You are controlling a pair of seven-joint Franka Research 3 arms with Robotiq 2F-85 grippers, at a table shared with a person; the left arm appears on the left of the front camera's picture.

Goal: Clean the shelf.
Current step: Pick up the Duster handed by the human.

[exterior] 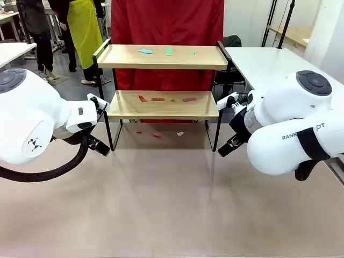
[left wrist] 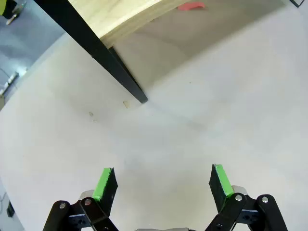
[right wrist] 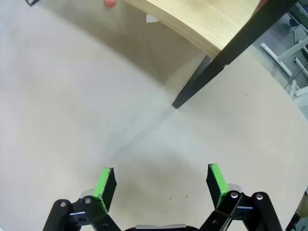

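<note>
Legible print was found on one item. The right arm [exterior: 290, 141], at four o'clock in the front view, carries dark capital lettering on its white lower housing reading "RANK" and then "OT". A black strap [exterior: 307, 146] covers the letters between. The left arm [exterior: 27, 118], at eight o'clock, bears a small black emblem [exterior: 33, 144] with no readable letters.

Front camera faces the shelf [exterior: 123, 56]; wrist cameras closely overlook its legs.
</note>
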